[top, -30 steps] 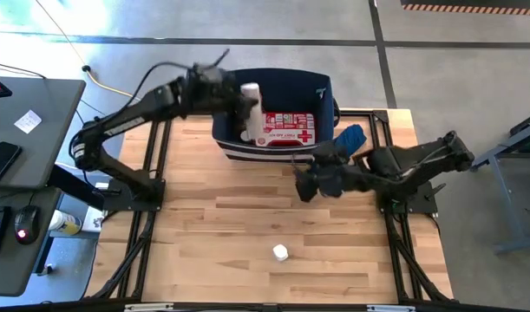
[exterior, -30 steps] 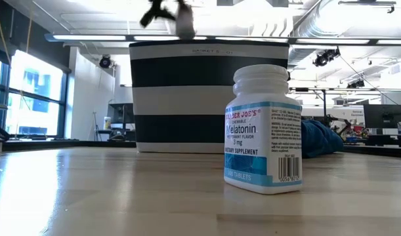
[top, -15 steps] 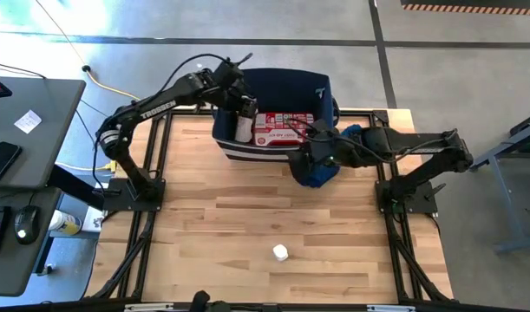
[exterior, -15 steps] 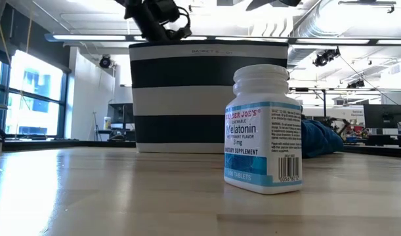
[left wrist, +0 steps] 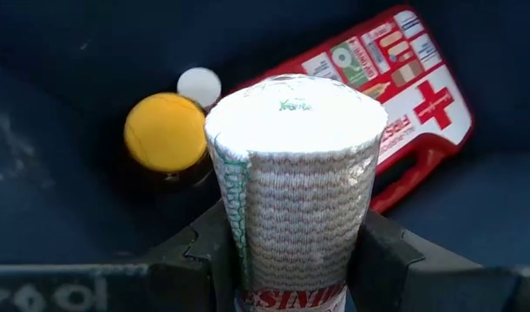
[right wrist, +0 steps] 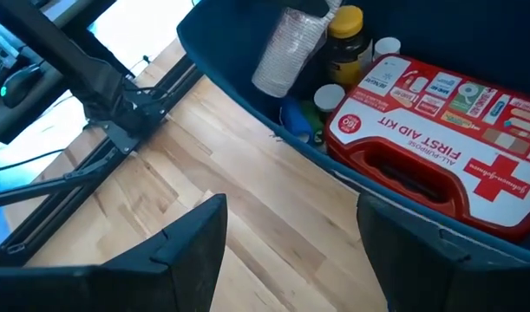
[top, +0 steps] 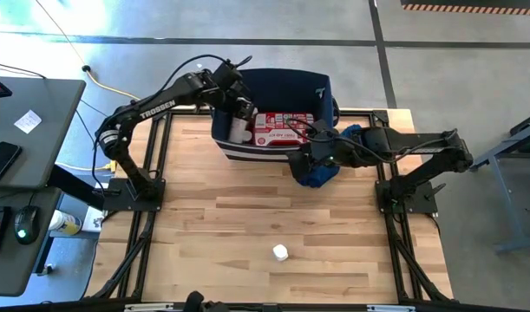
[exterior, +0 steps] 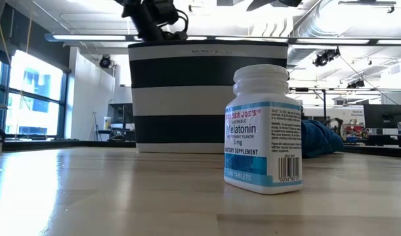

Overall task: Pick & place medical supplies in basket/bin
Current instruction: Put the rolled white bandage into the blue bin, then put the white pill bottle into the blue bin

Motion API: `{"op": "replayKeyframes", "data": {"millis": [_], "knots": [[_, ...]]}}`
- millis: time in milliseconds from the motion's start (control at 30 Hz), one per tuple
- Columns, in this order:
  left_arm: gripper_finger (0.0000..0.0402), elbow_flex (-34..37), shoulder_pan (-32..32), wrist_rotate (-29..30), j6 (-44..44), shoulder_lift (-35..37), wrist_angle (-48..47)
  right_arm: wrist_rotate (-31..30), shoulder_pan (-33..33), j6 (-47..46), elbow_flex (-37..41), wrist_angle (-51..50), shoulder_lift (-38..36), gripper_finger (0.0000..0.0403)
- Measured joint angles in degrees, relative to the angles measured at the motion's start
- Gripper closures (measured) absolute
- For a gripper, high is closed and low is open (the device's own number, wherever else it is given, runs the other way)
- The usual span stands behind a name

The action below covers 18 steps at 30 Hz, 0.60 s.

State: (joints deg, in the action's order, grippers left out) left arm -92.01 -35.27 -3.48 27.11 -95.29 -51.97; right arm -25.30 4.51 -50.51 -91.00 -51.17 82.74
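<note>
The navy bin (top: 325,87) (exterior: 207,98) stands at the table's far middle. In it lie a red-and-white first aid kit (top: 286,128) (left wrist: 403,95) (right wrist: 438,147), an amber yellow-capped bottle (left wrist: 165,132) (right wrist: 347,35), small white bottles (right wrist: 382,74) and green and blue packets (right wrist: 297,117). My left gripper (top: 236,102) (left wrist: 291,256) is inside the bin's left end, shut on a wrapped beige bandage roll (top: 240,126) (left wrist: 291,173) (right wrist: 286,52). My right gripper (top: 312,160) (right wrist: 291,247) hovers open at the bin's near wall. A white melatonin bottle (top: 280,252) (exterior: 262,128) stands upright on the table. My left gripper pinches the bandage roll between its two fingers (left wrist: 382,260), one on each side of the roll's rear part (left wrist: 291,277). It comes from above, slanting down into the bin. The roll is tilted, its white end (left wrist: 291,117) pointing down over the supplies; it looks lifted clear.
A royal-blue fabric bundle (top: 351,133) (exterior: 321,139) lies by the bin's right end, partly under my right arm. Bare wood (top: 212,217) spreads across the table's near half around the melatonin bottle. A desk with a mouse and phone (top: 22,139) stands off the left side.
My left gripper carried the roll from above the bin's rim down into the bin's left end, and it is still shut on the roll. My right arm stretched from the table's middle toward the bin's near wall, then held still.
</note>
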Motion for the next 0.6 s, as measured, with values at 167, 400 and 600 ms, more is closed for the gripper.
{"op": "replayKeyframes", "data": {"millis": [167, 400, 600], "knots": [[0.0199, 0.00, -0.02, -0.92, 0.06, 0.02, -0.82, 1.88, 0.02, 0.92, 0.00, -0.03, 0.00, 0.0155], [0.0130, -0.02, -0.02, -1.35, 0.16, 0.03, -2.02, 2.44, 0.02, 2.22, 0.00, -0.04, 0.00, 0.0155], [0.0057, -0.02, 0.02, -3.49, 0.28, 0.09, -2.15, 4.20, 0.02, 3.02, 0.00, -0.07, 0.00, 0.0155]]}}
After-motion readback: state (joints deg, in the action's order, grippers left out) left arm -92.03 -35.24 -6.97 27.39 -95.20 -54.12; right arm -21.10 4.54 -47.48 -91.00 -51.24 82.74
